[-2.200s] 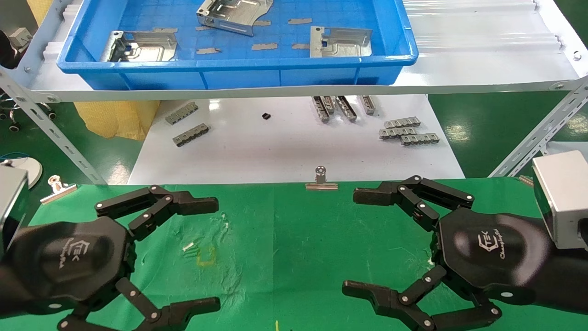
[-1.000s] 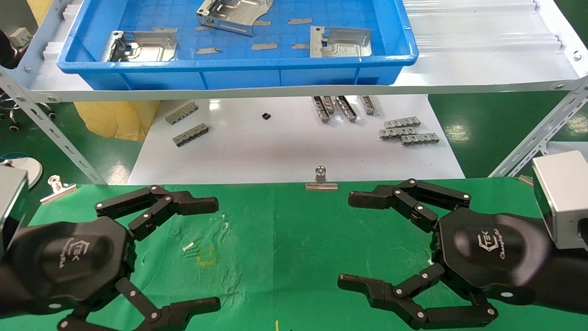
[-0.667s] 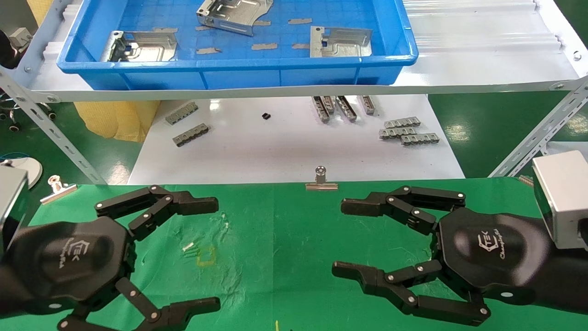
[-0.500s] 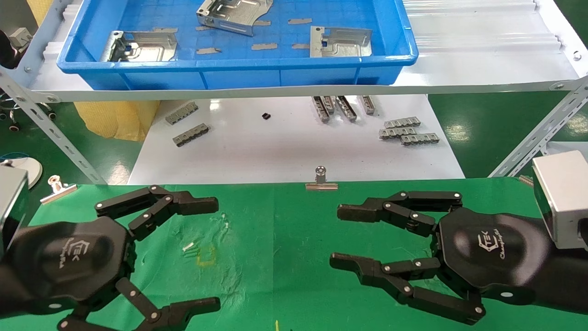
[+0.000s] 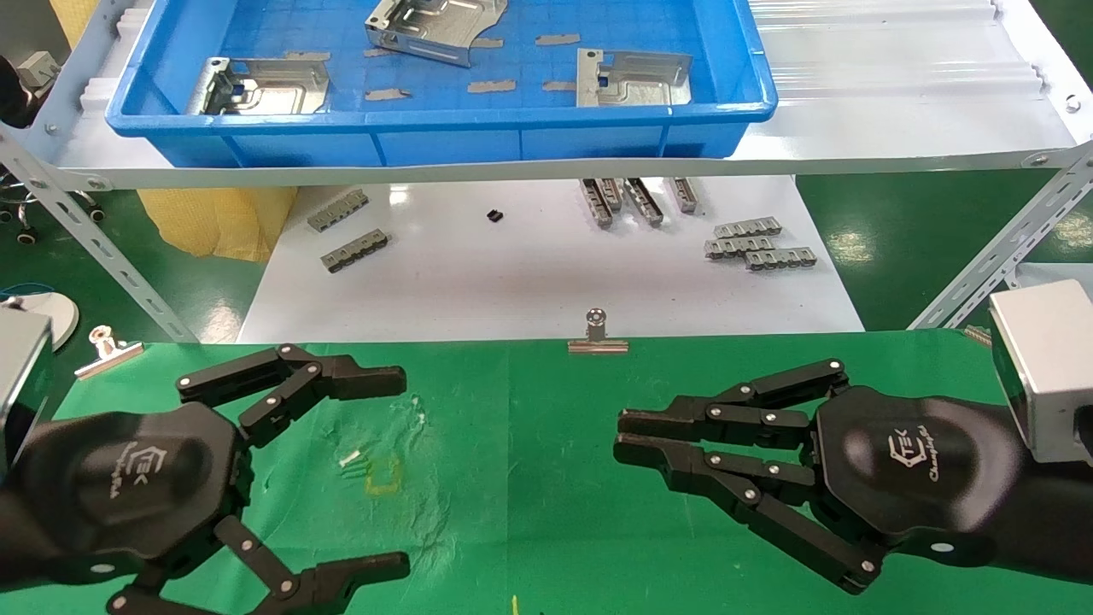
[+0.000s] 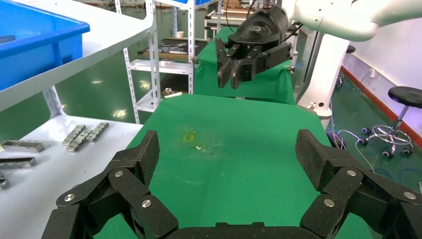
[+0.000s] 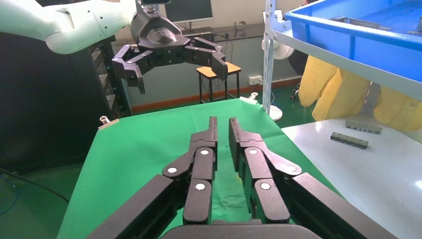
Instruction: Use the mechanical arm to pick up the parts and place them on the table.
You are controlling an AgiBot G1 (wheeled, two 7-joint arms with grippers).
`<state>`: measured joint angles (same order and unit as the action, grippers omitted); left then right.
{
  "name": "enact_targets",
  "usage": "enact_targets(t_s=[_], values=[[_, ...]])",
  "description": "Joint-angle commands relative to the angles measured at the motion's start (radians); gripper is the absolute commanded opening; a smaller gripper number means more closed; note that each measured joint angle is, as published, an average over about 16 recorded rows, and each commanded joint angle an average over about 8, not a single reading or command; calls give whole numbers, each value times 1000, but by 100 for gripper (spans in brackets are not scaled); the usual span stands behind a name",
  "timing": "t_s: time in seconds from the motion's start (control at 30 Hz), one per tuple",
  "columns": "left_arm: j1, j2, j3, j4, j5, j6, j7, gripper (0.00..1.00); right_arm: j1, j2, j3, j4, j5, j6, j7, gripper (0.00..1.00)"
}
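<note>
Three shiny silver parts lie in the blue tray (image 5: pixel 427 120) on the raised shelf: one at the left (image 5: pixel 260 85), one at the far middle (image 5: pixel 435 26), one at the right (image 5: pixel 632 79). My left gripper (image 5: pixel 397 471) hangs open and empty over the left of the green table (image 5: pixel 529 512); it also shows in the left wrist view (image 6: pixel 228 154). My right gripper (image 5: pixel 623 436) is shut on nothing over the right of the table, its fingers nearly together with a thin gap, as the right wrist view (image 7: pixel 222 124) shows. Both grippers are far from the parts.
Grey toothed strips lie on the white surface at the left (image 5: pixel 354 252) and right (image 5: pixel 756 243). A binder clip (image 5: pixel 598 337) holds the cloth's far edge, another (image 5: pixel 107 350) sits at the left. Slanted shelf struts (image 5: pixel 999 248) flank the white surface. Flat grey slips (image 5: pixel 491 85) lie in the tray.
My right gripper's fingers have closed from wide open to nearly together, with nothing between them. The left gripper and the parts have not moved.
</note>
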<state>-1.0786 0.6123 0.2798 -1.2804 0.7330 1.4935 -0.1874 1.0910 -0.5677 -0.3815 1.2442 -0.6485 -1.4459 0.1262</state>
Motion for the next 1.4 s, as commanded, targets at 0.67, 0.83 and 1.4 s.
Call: enact_targets(t_s=[0.67,0.83,1.4], values=[[-518,246,102,448,286,-161,9,100,0,0,0,0,0,0,0,0],[-715,419,152,768,423,-369,65,100,0,0,0,0,0,0,0,6],[-908,722,208,1230,554,-791,166,0,0,0,0,0,0,0,0,100]])
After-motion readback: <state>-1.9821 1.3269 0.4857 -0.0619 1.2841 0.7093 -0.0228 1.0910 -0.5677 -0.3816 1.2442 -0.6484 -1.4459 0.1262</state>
